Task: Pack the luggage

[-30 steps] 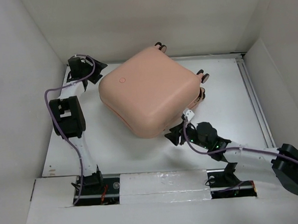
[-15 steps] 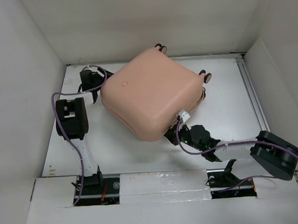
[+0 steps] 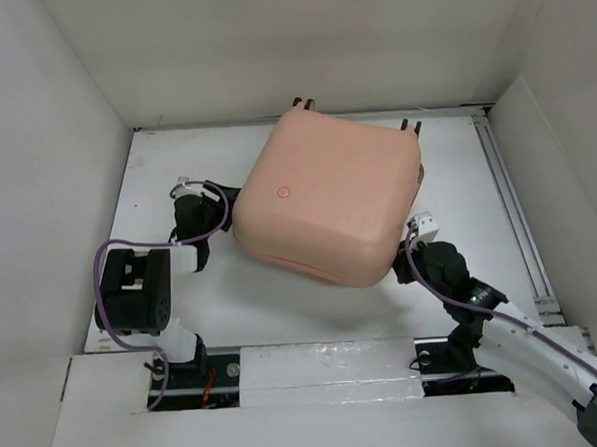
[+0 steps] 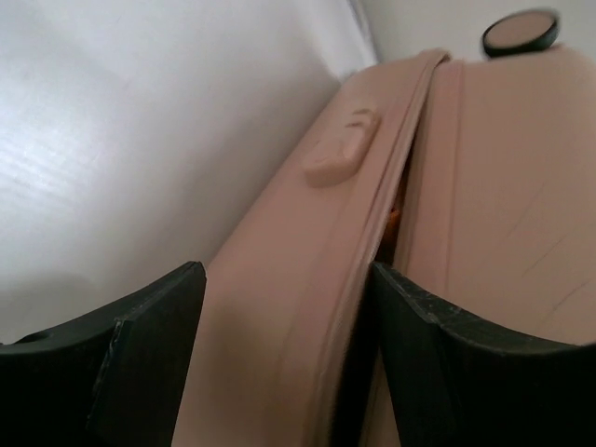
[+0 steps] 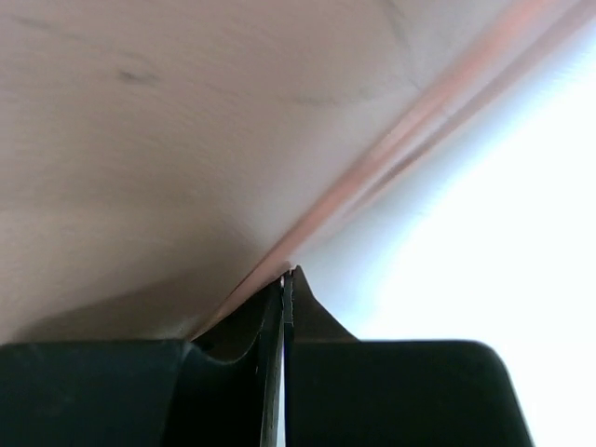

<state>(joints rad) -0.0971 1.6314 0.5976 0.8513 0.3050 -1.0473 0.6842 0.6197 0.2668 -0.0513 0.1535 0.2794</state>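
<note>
Luggage lying flat on white table, sitting toward far middle, turned slightly askew. Pale peach-pink hard shell showing rounded corners, with tiny round logo on top face. Caster wheels poking out at far edge. Seam running along side, small tab beside it. Left gripper standing spread, shell's seam edge sitting between fingers; contact unclear. Right gripper pinching fully closed, tips resting against shell's near-right corner.
</note>
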